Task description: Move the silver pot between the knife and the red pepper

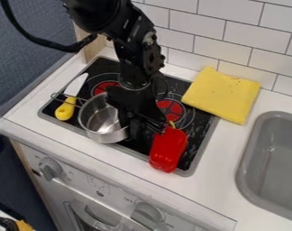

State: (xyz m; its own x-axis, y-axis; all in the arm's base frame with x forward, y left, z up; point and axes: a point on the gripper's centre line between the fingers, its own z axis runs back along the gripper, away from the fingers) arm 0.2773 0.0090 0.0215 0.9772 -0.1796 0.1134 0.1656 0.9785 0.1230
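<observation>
The arm has thick black segments, a loose black cable and small round screws.

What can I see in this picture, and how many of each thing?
knife: one, yellow handle, pale blade, cooktop's left side
pot: one, silver, on cooktop beside knife
pepper: one, red, cooktop's front right
cooktop: one, black, on counter
counter: one, white, around cooktop
cloth: one, yellow, behind right
sink: one, grey, right
knobs: two, grey, stove front
tiled wall: one, white, behind
arm: one, black, from top
gripper: one, black, between pot and pepper
</observation>
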